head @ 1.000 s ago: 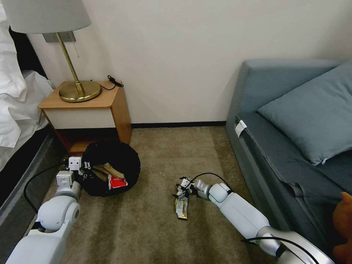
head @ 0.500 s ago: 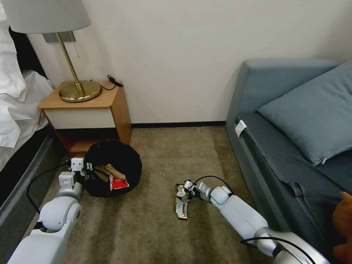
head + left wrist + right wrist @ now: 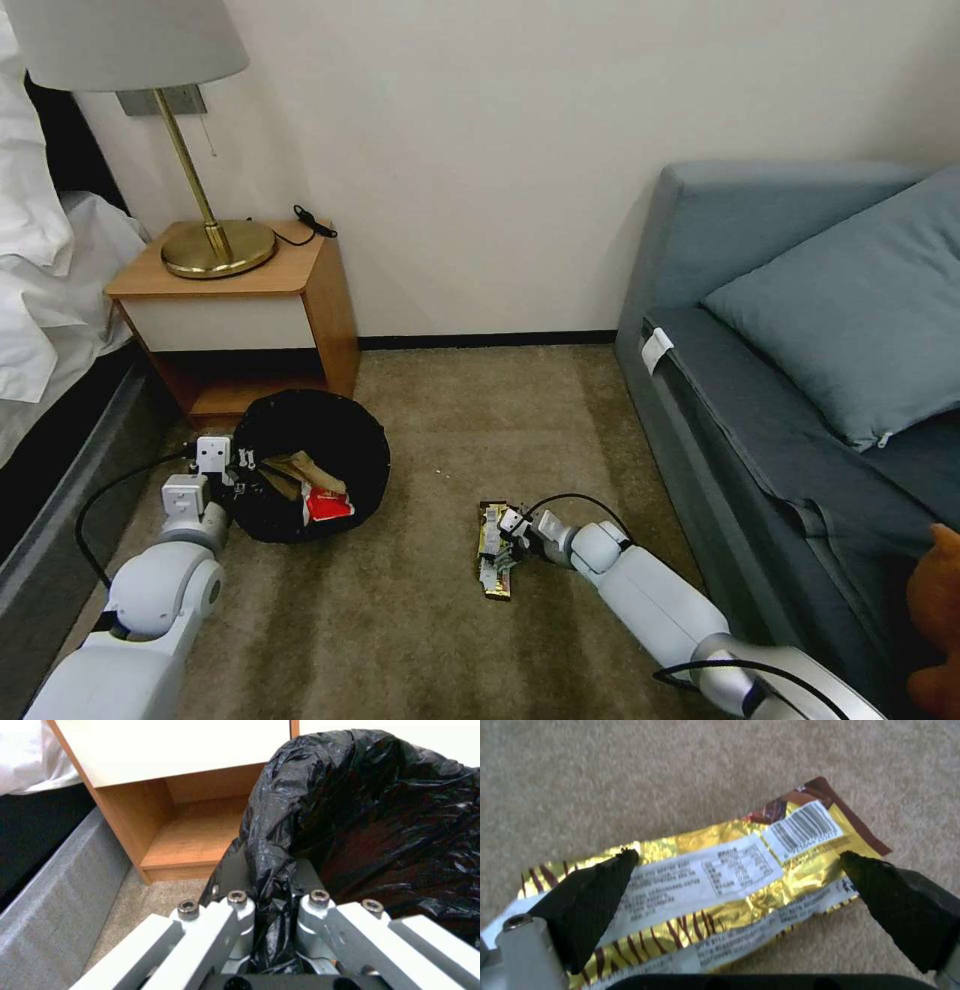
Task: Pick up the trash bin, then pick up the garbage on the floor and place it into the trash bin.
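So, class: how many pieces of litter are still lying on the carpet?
1: the gold-and-brown foil bar wrapper, under the open right gripper. Other litter already sits in the black-lined round bin.

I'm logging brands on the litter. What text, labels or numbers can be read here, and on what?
Gold bar wrapper: white panel of fine print and a barcode, all too blurred to read.
Red-and-white snack packet in the trash bin: printing too small to read.
Nothing else carries legible text.
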Motion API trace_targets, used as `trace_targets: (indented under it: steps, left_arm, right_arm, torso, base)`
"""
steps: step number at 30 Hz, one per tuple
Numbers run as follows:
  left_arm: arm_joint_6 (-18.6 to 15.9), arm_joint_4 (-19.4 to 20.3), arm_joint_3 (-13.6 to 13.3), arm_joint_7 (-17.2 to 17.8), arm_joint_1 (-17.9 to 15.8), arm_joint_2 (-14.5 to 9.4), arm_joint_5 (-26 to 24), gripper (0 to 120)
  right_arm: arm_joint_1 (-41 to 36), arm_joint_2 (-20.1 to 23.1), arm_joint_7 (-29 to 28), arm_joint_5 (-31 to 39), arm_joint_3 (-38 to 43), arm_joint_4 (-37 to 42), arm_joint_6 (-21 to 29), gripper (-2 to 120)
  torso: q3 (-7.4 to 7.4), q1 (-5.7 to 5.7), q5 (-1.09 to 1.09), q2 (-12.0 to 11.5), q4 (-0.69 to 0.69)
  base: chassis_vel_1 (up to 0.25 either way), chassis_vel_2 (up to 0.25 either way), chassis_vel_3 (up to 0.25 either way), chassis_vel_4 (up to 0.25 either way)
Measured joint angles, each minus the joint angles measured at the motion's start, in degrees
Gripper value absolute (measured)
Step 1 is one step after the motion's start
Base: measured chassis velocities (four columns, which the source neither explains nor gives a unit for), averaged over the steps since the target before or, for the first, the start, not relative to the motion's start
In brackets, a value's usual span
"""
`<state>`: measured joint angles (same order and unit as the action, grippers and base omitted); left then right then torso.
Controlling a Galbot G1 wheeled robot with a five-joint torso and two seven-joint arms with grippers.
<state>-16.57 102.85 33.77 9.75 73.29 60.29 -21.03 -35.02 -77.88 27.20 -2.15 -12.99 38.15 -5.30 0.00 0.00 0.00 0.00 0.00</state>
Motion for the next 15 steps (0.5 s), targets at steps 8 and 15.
trace_targets:
  steps: [8, 15]
  left_arm:
    - [0.02, 0.06, -0.01, 0.00, -0.16, 0.01, 0.00, 5]
    - [0.02, -0.06, -0.18, -0.01, -0.49, 0.05, 0.02, 5]
  right_arm:
    - [-0.88, 0.49, 0.42, -0.75, 0.27, 0.00, -0.04, 100]
    - [-0.99, 0.41, 1.44, -0.77, 0.56, -0.08, -0.25, 99]
  torso:
    - [0.00, 0.00, 0.00, 0.00, 0.00]
    - [0.00, 0.00, 0.00, 0.00, 0.00]
  base:
    - [0.000, 0.000, 0.000, 0.000]
    - [0.000, 0.000, 0.000, 0.000]
